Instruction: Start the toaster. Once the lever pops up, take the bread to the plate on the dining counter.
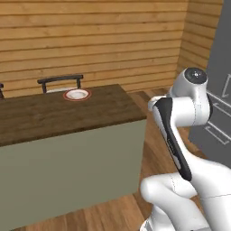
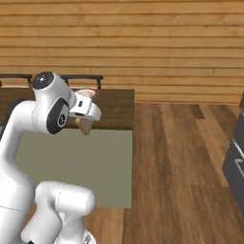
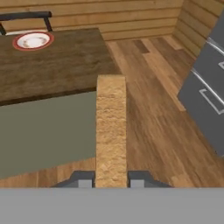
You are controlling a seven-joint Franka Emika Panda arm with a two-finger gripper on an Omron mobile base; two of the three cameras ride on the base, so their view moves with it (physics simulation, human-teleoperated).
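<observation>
Tan bread [image 3: 111,129] stands edge-on at centre of the hand view, clamped between the two dark fingertips [image 3: 83,178] of the gripper [image 3: 111,180] at lower centre. Upper left, the plate [image 3: 33,40] sits on the dark wood counter [image 3: 57,65], well apart from the bread.

plate [image 1: 77,94]: far edge of dining counter [image 1: 54,115] | stool [image 1: 60,82]: behind plate | arm [image 1: 180,149]: lower right
</observation>
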